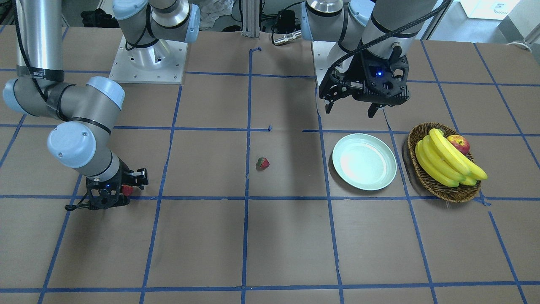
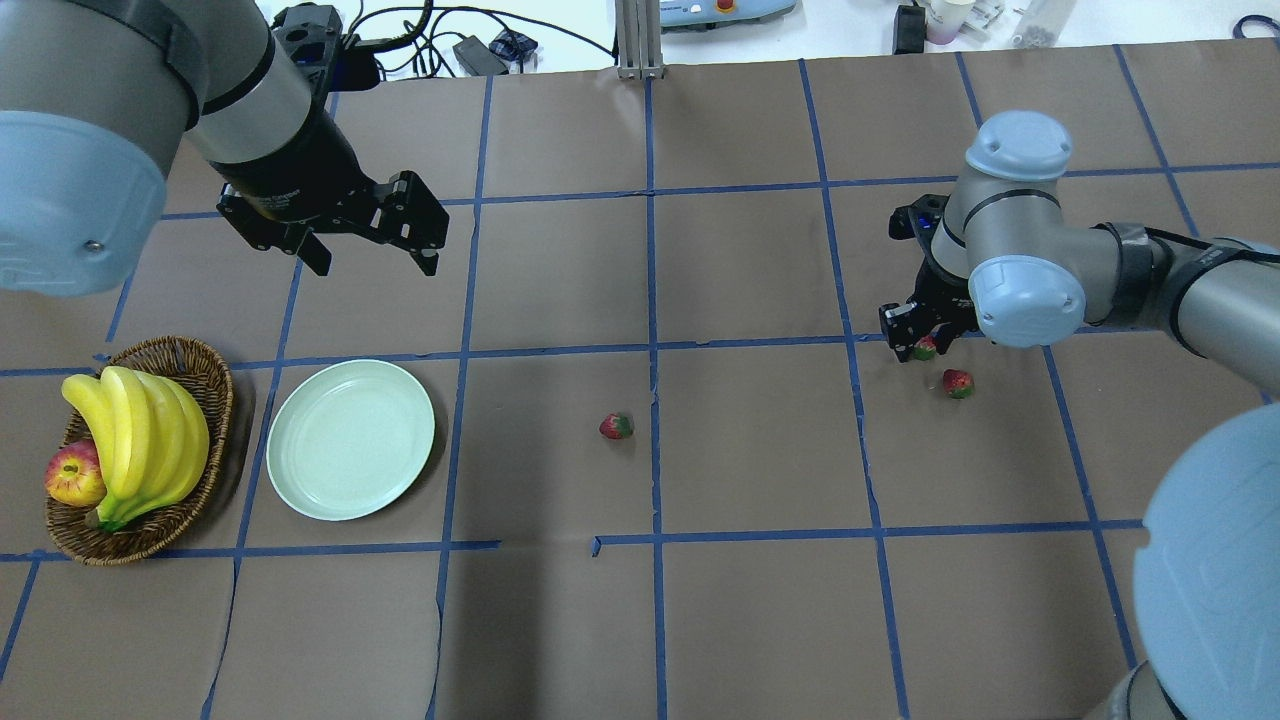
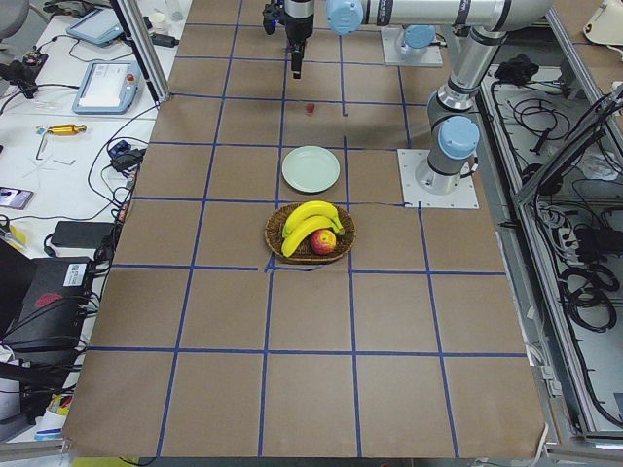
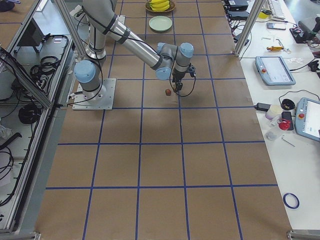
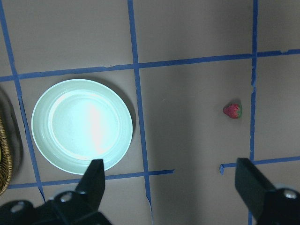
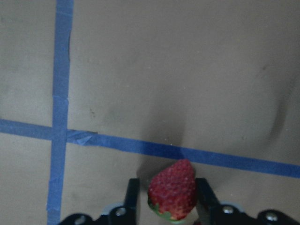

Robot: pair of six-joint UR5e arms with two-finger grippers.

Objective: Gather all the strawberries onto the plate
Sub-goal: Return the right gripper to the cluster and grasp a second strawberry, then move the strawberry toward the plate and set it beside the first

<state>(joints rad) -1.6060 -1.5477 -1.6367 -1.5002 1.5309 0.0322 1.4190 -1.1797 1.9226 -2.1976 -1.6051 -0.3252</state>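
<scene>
The brown counter (image 2: 740,620), gridded with blue tape, fills every view. The right arm (image 2: 1060,270) reaches in low, its upper part cut off at the overhead view's edge. The left arm (image 2: 200,90) hangs high over the counter's left part and is likewise cropped. A wicker basket (image 2: 205,370) with bananas (image 2: 140,430) and an apple (image 2: 75,473) stands at the far left. Just beside it is the mint-green plate (image 2: 350,440), its glossy inside bare. The left pincer (image 2: 375,262) is spread wide around nothing, poised above the counter beyond the plate. The right pincer (image 6: 168,187) is down near the counter, closing around a strawberry (image 6: 172,196). That berry's cap shows just above the wrist view's lower edge, and whether it touches the counter cannot be told. A second strawberry (image 2: 958,383) lies just beside that pincer, hidden behind the arm in the front-facing view. The middle strawberry (image 2: 616,426) lies alone near the counter's centre, well apart from plate and pincers.
</scene>
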